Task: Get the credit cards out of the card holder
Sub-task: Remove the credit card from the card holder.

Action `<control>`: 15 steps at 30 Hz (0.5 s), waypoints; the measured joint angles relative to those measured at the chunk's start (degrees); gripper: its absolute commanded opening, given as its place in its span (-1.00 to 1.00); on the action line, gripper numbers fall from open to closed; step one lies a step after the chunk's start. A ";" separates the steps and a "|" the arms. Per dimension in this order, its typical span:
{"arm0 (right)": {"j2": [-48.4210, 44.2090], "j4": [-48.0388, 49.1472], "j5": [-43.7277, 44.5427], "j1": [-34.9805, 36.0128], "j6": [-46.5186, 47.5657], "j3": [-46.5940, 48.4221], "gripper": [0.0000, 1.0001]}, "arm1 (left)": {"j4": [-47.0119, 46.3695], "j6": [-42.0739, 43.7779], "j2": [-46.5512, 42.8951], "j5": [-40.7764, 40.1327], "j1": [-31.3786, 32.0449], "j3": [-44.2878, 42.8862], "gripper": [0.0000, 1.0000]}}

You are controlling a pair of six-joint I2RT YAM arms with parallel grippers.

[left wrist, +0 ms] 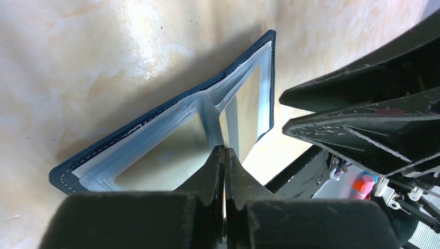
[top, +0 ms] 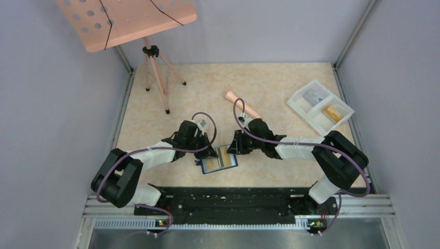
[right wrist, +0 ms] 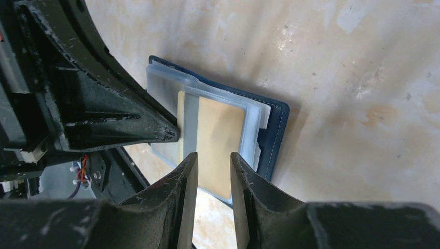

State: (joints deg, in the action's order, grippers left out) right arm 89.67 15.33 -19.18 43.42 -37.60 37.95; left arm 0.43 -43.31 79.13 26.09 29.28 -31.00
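Although spread open on the worktop [top: 270,88] between the two arms, not yet emptied: card holder [top: 210,166].

Left: clamped at the holder's clear middle leaf by the left pincer [left wrist: 224,150], closed tight.

Centre: lodged in a clear sleeve, tan-gold credit card [right wrist: 218,124]. Poised over its near edge, right pincer [right wrist: 212,158], tips parted by a narrow gap, nothing clamped between them.

Far right: resting in the white tray [top: 317,120], well apart from the holder, a grey card [top: 313,96] and a gold card [top: 335,112], apparently already removed.

Judged past halfway. Left to do: withdrawal of the tan-gold credit card, plus any hidden behind it.
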 measured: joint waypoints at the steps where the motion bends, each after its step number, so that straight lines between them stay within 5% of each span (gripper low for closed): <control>1: 1.07 0.11 -0.04 0.00 0.00 0.44 -0.39 | 0.00 0.00 0.09 0.11 0.00 -0.02 -1.00; 5: 3.58 0.76 -0.24 0.00 -0.02 0.79 -0.40 | -0.07 -0.02 0.17 0.13 0.00 -0.09 -0.98; 15: 7.39 4.22 -1.49 -0.07 -1.27 0.81 -0.57 | -3.39 -1.95 1.31 0.66 -0.31 0.24 -0.55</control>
State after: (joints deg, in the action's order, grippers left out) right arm 97.06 19.55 -20.67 43.35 -38.87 38.76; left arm -2.96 -45.25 80.44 26.74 28.97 -30.76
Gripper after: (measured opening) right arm 0.245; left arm 0.197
